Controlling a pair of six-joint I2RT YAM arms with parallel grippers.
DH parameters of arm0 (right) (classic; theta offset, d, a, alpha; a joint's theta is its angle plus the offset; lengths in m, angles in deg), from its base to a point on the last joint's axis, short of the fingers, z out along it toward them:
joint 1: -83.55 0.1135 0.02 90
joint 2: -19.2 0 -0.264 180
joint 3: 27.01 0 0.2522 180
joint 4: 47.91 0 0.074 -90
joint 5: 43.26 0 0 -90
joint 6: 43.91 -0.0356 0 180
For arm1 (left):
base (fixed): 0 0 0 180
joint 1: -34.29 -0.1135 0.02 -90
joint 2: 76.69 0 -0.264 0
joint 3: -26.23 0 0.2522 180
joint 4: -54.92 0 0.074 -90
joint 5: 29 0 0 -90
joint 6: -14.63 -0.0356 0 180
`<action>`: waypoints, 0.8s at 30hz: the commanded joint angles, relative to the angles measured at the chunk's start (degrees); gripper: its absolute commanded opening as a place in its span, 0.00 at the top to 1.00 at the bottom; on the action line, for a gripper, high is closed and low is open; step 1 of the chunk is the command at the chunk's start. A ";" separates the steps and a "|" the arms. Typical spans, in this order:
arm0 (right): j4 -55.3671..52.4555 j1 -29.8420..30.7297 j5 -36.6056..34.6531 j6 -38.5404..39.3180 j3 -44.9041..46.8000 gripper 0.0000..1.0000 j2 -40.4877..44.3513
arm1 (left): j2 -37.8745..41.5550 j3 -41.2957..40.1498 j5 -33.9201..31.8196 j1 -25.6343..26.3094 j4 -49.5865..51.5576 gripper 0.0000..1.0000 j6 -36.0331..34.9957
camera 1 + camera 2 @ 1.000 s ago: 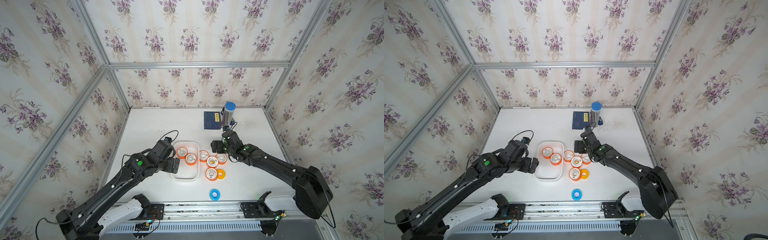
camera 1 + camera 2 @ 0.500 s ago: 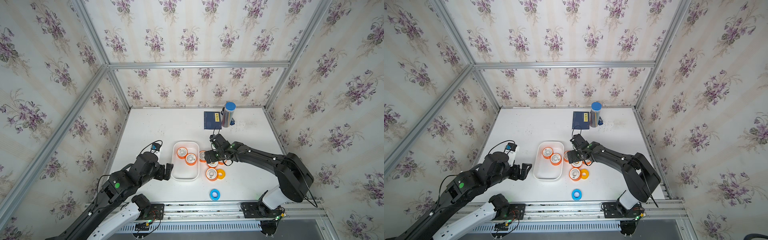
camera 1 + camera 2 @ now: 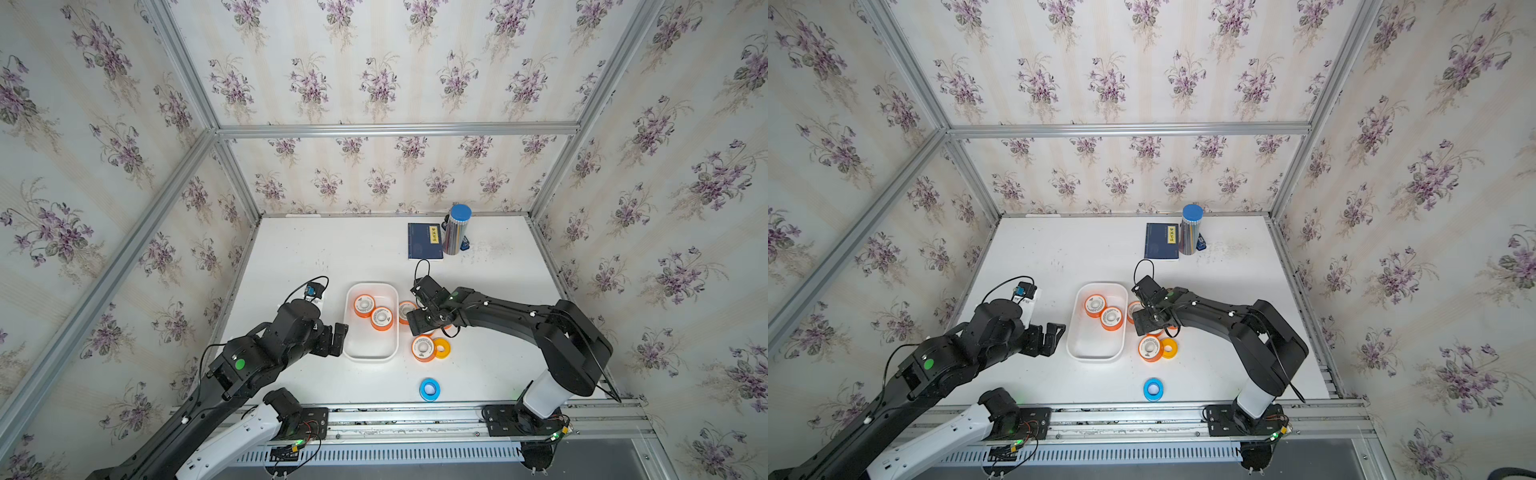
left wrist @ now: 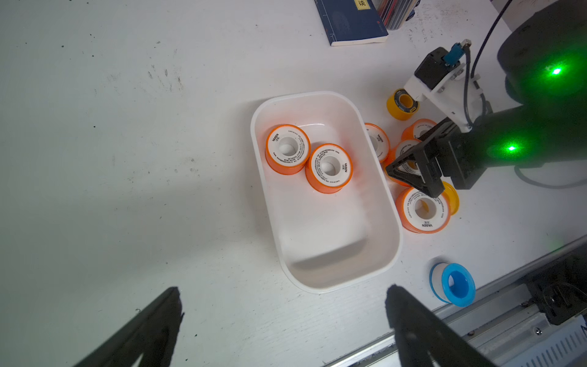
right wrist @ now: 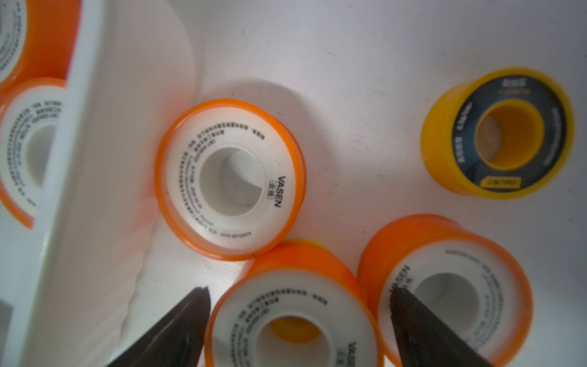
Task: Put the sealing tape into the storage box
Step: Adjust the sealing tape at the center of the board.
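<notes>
The storage box (image 3: 370, 357) is a shallow white tray holding two orange sealing tape spools (image 3: 364, 305) (image 3: 381, 319). Several more spools lie just right of it: orange ones (image 3: 423, 348), a yellow one (image 3: 441, 347) and a blue one (image 3: 429, 389) nearer the front. My right gripper (image 3: 419, 326) hangs over this cluster. In the right wrist view it (image 5: 298, 289) is open, with its fingers either side of an orange spool (image 5: 295, 263) stacked on a yellow one. My left gripper (image 3: 338, 338) (image 4: 282, 287) stands open and empty at the box's left side.
A dark blue booklet (image 3: 424, 241) and a tall silvery cylinder with a blue cap (image 3: 457, 228) stand at the back of the white table. Another yellow spool (image 5: 498, 133) lies at the back of the cluster. The metal rail (image 3: 415, 419) runs along the front edge.
My left arm has drawn back from the box toward the front left. My right gripper has moved toward the box and down over the spool cluster.
</notes>
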 commanded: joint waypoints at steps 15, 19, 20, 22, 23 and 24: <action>-3.10 0.83 -3.93 -1.66 -2.64 0.24 1.75 | -0.45 0.09 -1.45 -0.03 0.27 0.00 0.07; -4.34 0.83 -3.84 -1.69 -4.42 0.25 3.78 | -0.44 0.18 -1.88 -0.09 0.38 0.00 0.24; -4.42 0.83 -3.25 -1.62 -4.90 0.25 4.45 | -0.44 0.18 -1.97 -0.11 0.39 0.00 0.24; -4.84 0.83 -2.69 -1.61 -5.76 0.25 5.53 | -0.44 0.14 -2.07 -0.11 0.37 0.00 0.32; -5.10 0.83 -2.31 -1.53 -6.27 0.25 6.06 | -0.44 0.09 -2.07 -0.13 0.38 0.00 0.39; -5.38 0.83 -2.15 -1.36 -6.65 0.26 6.24 | -0.53 0.02 -2.07 -0.18 0.25 0.00 0.41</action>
